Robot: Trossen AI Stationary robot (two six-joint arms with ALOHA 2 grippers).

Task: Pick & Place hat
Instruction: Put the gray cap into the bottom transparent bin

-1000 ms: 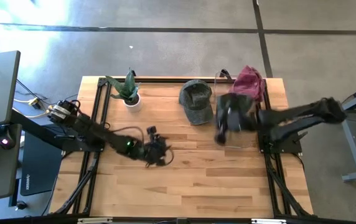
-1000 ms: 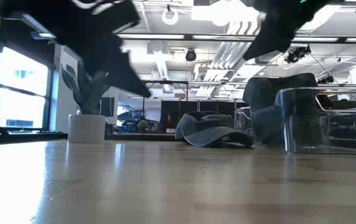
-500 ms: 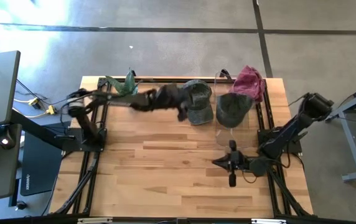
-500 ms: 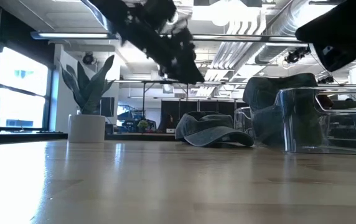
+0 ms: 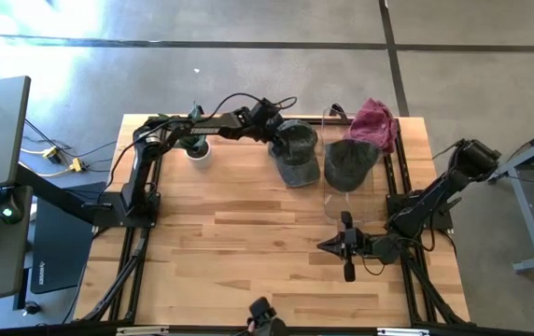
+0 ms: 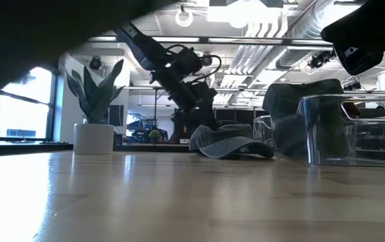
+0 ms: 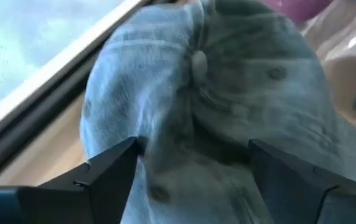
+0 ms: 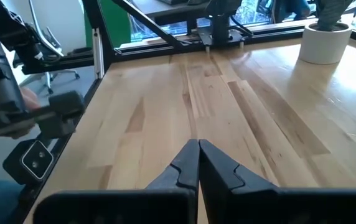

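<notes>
At the table's far edge, left claw (image 5: pixel 276 138) spread wide over the unlabelled denim hat (image 5: pixel 297 154); right claw (image 5: pixel 344 246) closed.

grey-green denim cap (image 5: pixel 296 153) lies crown-up on the table's far side, beside a clear bin

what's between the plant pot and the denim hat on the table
In the high view, the left arm stretches across that gap from over the white plant pot, its left gripper open at the denim hat. Beneath it, only bare table.
</notes>
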